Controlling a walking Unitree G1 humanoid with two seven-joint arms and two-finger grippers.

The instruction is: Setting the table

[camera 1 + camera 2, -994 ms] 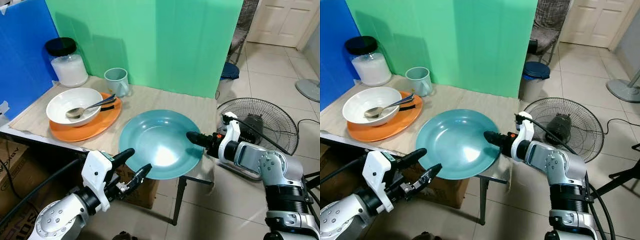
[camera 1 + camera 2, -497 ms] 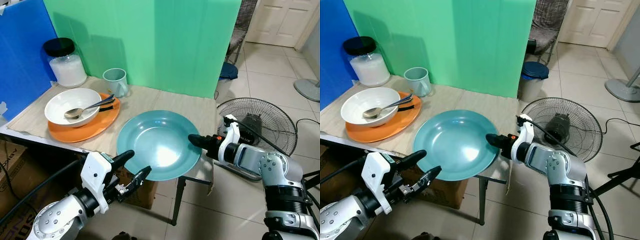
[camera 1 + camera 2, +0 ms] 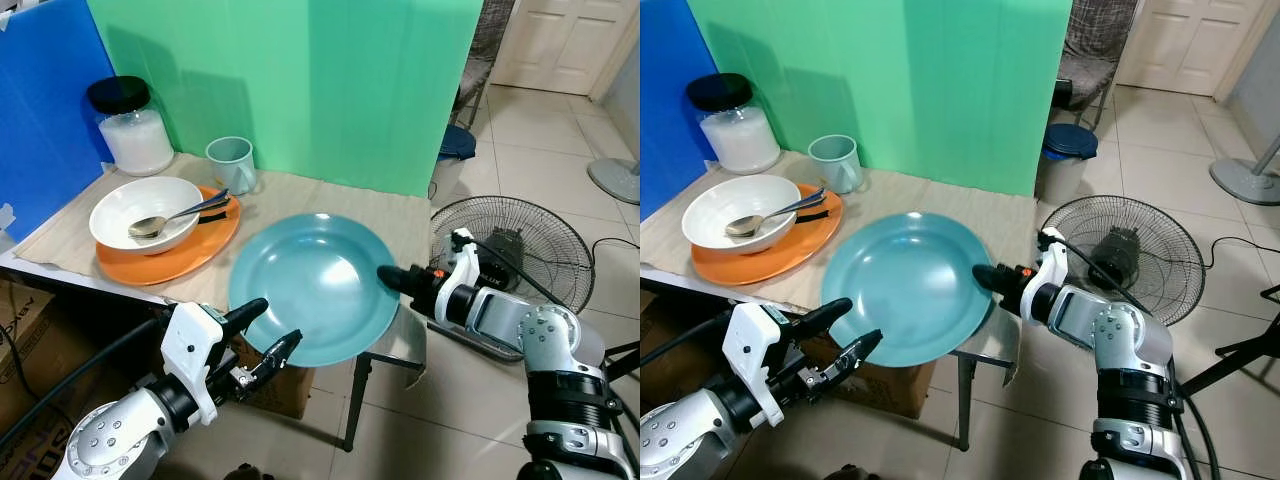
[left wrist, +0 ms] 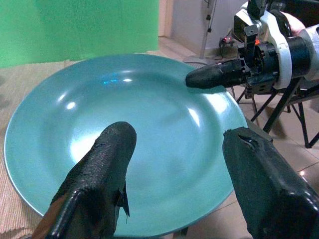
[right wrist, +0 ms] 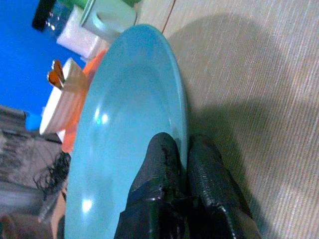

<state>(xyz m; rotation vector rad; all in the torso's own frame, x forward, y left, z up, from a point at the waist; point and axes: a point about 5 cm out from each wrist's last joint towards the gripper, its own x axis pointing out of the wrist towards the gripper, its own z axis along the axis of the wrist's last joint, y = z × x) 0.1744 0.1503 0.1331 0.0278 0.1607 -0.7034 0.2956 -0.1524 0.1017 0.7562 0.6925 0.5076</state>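
The teal plate point(image 3: 312, 288) is held at frame centre, tilted over the desk point(image 3: 70, 240) edge, its right rim clamped by the right pincer point(image 3: 392, 279). The left pincer point(image 3: 266, 330), fingers apart, hovers just below its near rim. Partly readable writing is seen on a carton under the desk.

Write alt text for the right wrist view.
The right gripper pinches the rim of a teal plate held tilted above a beige tablecloth. Beyond the plate are a white bowl on an orange plate, a mug and a jar.
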